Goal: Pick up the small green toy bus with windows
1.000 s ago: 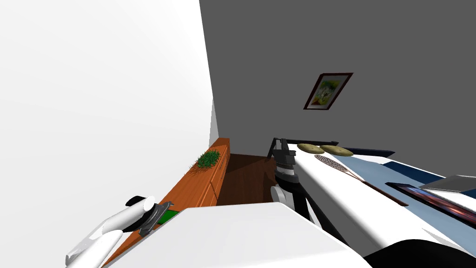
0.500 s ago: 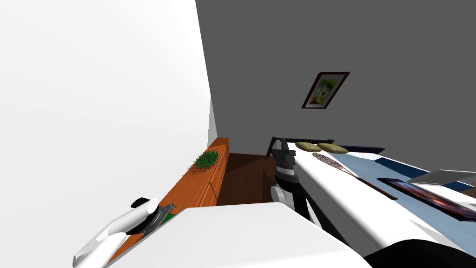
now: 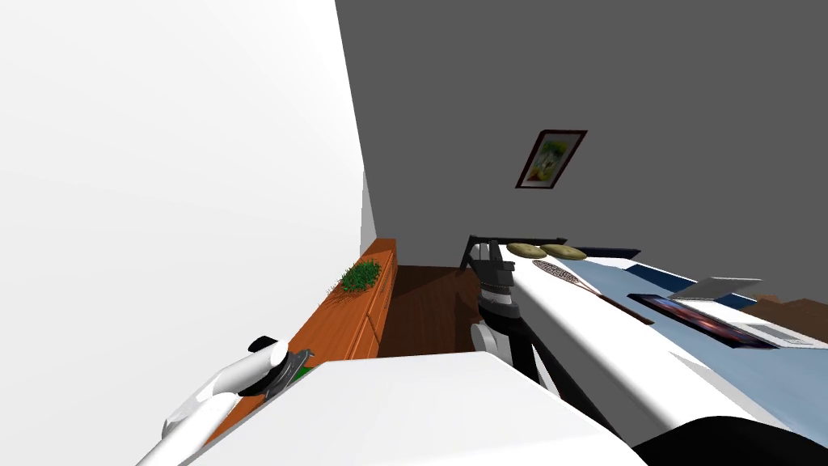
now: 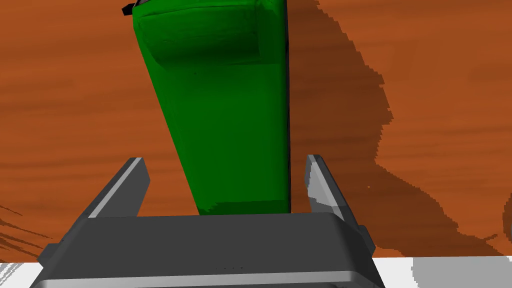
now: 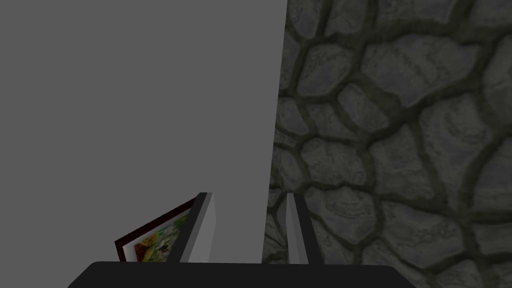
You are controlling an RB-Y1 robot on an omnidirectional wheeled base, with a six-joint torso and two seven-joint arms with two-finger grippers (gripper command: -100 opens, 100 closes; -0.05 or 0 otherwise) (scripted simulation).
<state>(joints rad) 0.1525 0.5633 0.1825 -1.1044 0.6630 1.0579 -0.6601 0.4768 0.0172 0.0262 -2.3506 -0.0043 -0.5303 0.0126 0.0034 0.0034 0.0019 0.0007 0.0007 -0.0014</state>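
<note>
The small green toy bus (image 4: 220, 100) lies on an orange-brown wooden sideboard top (image 4: 425, 100). In the left wrist view my left gripper (image 4: 225, 162) stands open around the bus's near end. One finger (image 4: 125, 185) has a clear gap to the bus. The other finger (image 4: 320, 187) is close beside the bus without pressing it. In the head view the left gripper (image 3: 296, 364) hangs over the sideboard's near end, and a sliver of the green bus (image 3: 306, 373) shows beside it. My right gripper (image 3: 488, 255) is held up in front of the bed, fingers close together with nothing between them.
The long sideboard (image 3: 368, 303) runs along the white wall on my left, with a green plant (image 3: 361, 275) further along its top. A bed (image 3: 614, 340) with two pillows (image 3: 542, 251) fills the right. Dark wood floor (image 3: 424, 311) lies between them.
My head view has swung, so the bed and the wall picture have shifted left. My left forearm has moved forward over the sideboard, and less of the green bus shows beside it.
</note>
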